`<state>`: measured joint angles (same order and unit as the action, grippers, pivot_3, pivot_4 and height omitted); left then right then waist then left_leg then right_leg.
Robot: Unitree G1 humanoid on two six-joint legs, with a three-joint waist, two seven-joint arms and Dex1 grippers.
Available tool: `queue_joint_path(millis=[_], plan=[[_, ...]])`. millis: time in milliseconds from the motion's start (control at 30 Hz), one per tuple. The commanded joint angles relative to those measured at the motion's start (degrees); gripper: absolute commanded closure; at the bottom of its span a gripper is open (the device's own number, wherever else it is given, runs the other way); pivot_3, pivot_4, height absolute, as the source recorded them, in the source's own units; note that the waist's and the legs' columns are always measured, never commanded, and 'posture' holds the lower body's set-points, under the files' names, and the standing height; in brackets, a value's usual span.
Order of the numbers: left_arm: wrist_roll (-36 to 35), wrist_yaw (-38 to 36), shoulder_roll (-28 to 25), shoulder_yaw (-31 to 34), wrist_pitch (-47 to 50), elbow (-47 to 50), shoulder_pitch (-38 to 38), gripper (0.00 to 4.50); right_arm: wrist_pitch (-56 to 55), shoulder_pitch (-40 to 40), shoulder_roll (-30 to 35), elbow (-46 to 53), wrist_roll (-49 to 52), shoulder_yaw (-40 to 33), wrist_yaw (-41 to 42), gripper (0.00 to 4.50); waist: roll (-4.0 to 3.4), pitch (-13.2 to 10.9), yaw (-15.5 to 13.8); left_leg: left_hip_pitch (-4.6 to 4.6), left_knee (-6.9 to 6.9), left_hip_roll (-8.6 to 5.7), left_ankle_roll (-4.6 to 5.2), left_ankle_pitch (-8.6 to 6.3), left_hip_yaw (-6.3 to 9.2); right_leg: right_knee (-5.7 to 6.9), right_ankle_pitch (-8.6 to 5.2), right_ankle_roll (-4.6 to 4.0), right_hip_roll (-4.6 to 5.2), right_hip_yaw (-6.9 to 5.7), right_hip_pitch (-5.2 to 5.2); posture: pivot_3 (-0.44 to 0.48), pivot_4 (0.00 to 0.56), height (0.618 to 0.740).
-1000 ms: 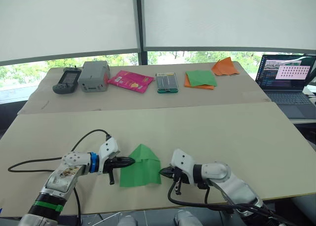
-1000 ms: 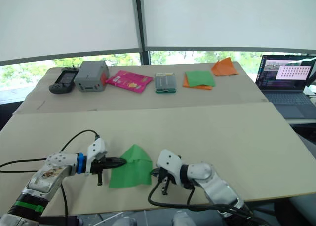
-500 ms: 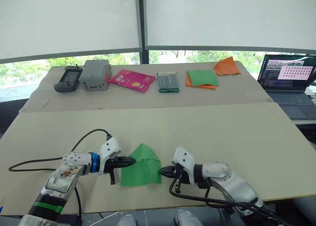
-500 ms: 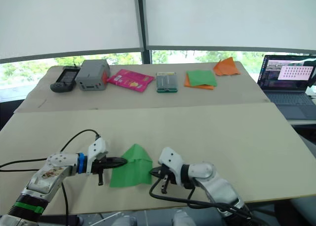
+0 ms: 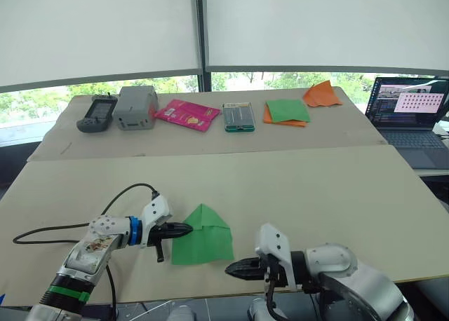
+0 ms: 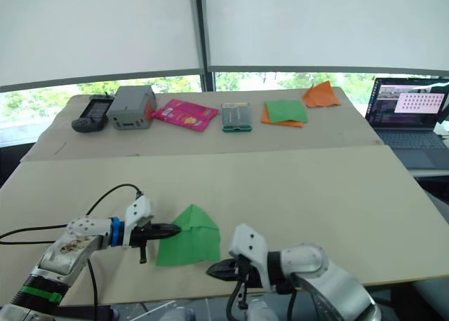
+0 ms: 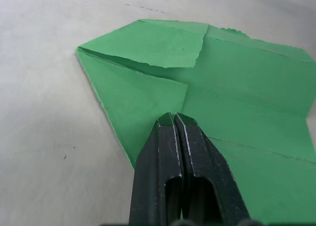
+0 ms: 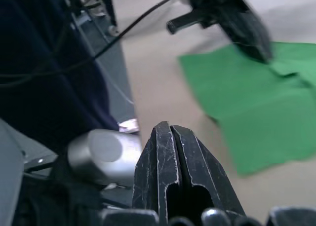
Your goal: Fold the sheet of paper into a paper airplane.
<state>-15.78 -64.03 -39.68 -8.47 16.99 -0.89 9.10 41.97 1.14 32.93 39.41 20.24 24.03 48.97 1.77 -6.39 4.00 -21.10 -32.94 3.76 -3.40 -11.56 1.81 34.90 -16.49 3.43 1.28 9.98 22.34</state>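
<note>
Lying flat near the front edge of the pale tan table (image 5: 316, 188), the thin bright green sheet of paper (image 5: 202, 237) has two corners folded to a point. The left gripper (image 7: 174, 118), fingers pressed together, rests on its edge; the right gripper (image 5: 231, 270), fingers likewise together and empty, hangs just beside the table's front edge.

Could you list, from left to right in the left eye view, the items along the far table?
Black handheld device → grey box → pink packet → green-edged case → green sheet stacked on orange → crumpled orange paper → laptop.
</note>
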Motion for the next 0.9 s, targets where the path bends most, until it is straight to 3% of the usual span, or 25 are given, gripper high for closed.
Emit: queue_joint_path(millis=[33, 467, 700, 900], plan=[[1.82, -0.47, -0.94, -2.24, 2.46, -0.41, -1.41, 4.43, -1.39, 0.55, -2.96, -2.73, -2.30, 2.22, -4.30, 4.50, 0.02, -0.01, -0.01, 0.00, -0.01, 0.00, 0.00, 0.00, 0.00, -0.01, 0.00, 0.00, 0.00, 0.00, 0.00, 0.000, 0.150, 0.740], [2.18, -4.08, -3.07, -3.76, 3.93, -2.27, 2.64, 4.43, -4.14, -7.44, -7.62, -4.23, -10.31, 6.26, -17.33, 4.50, 0.02, 0.02, -0.01, 0.00, 0.01, -0.01, -0.01, 0.00, -0.01, -0.02, 0.00, 0.00, 0.02, 0.00, 0.00, 0.000, 0.150, 0.740], [2.94, -5.43, -2.15, -5.57, 3.01, -5.40, 5.97, 4.43, -11.00, -14.38, -13.59, -8.07, -15.91, 1.95, -30.04, 4.50, 0.02, 0.00, -0.20, -0.01, 0.01, 0.00, -0.04, -0.02, -0.01, -0.04, -0.01, -0.01, 0.05, 0.00, 0.05, 0.000, 0.150, 0.740], [3.40, -6.14, -1.59, -6.19, 1.80, -7.48, 7.49, 4.43, -18.77, -17.54, -17.88, -9.94, -17.08, 0.48, -34.45, 4.50, -0.02, 0.00, -0.55, -0.04, 0.00, -0.04, -0.05, -0.03, -0.05, -0.09, -0.01, -0.01, 0.15, -0.01, 0.04, 0.000, 0.150, 0.740]])
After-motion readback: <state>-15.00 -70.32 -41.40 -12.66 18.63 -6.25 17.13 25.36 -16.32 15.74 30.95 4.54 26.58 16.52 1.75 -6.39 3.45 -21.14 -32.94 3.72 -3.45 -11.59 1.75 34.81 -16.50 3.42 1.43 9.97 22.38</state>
